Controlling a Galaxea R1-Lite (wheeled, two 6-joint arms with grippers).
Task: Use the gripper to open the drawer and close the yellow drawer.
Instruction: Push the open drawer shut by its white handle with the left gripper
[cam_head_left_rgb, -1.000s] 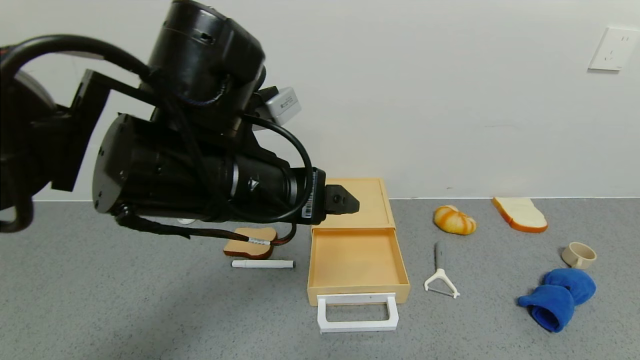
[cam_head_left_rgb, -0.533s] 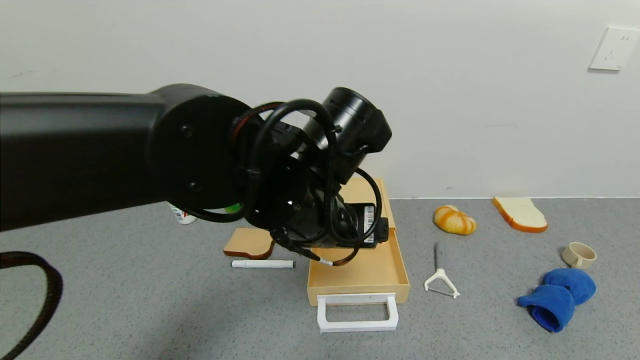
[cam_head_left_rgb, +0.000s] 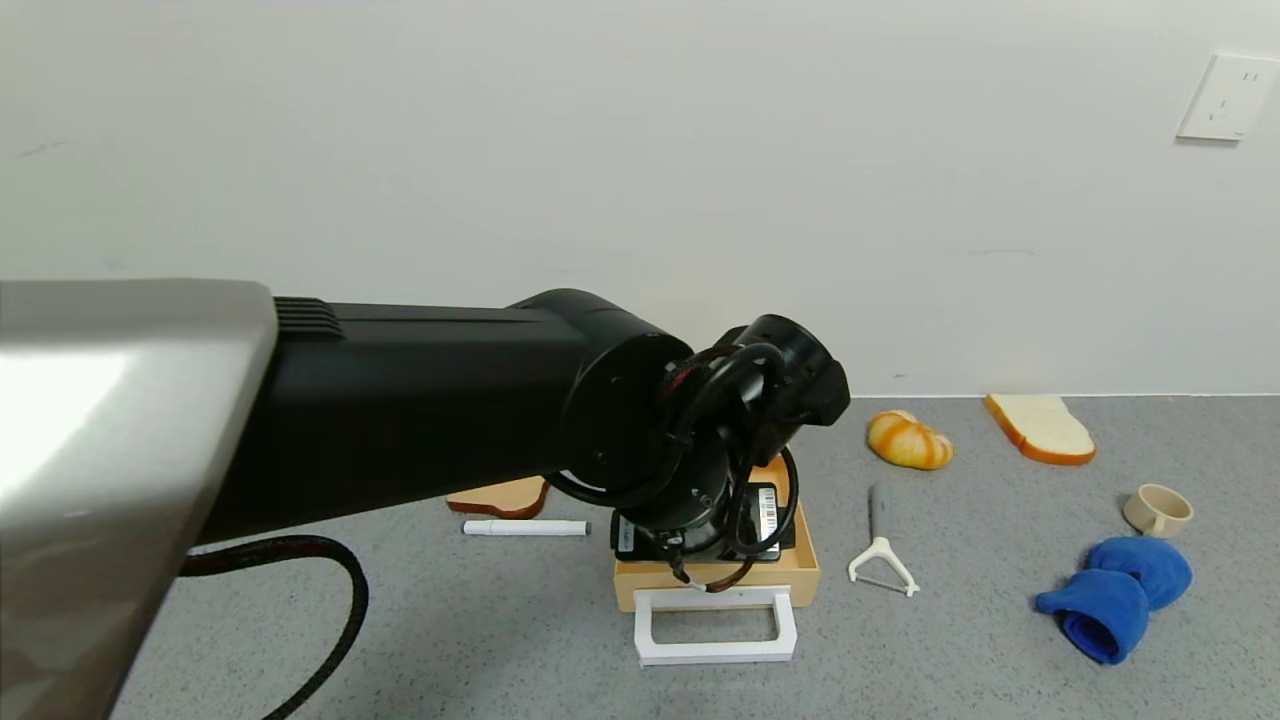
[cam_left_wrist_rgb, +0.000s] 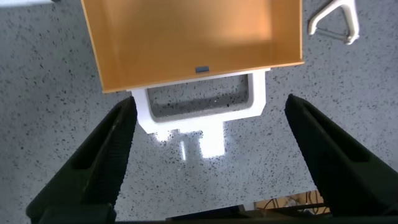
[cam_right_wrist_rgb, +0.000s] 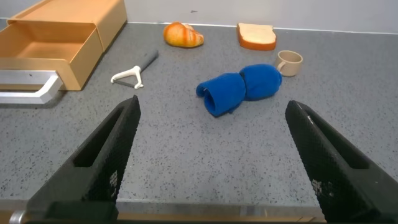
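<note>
The pale yellow drawer (cam_head_left_rgb: 805, 565) lies mid-table with its tray pulled out and its white loop handle (cam_head_left_rgb: 715, 650) toward me. My left arm (cam_head_left_rgb: 450, 420) reaches across over the tray and hides most of the box and its own fingers in the head view. In the left wrist view the left gripper (cam_left_wrist_rgb: 211, 165) is open and empty, pointing down well above the handle (cam_left_wrist_rgb: 199, 109), with the tray (cam_left_wrist_rgb: 193, 37) behind it. My right gripper (cam_right_wrist_rgb: 214, 165) is open and empty, high over the table's front edge on the right; the drawer (cam_right_wrist_rgb: 56, 37) shows far off.
A white peeler (cam_head_left_rgb: 880, 560) lies right of the drawer. A croissant (cam_head_left_rgb: 908, 440), a toast slice (cam_head_left_rgb: 1040, 428), a beige cup (cam_head_left_rgb: 1158, 510) and a blue cloth (cam_head_left_rgb: 1115, 595) are farther right. A brown bread slice (cam_head_left_rgb: 500, 497) and a white pen (cam_head_left_rgb: 525, 527) lie left.
My left arm has swung down and forward, from above the box's back to well above the tray's front near the handle. The tray stays pulled out.
</note>
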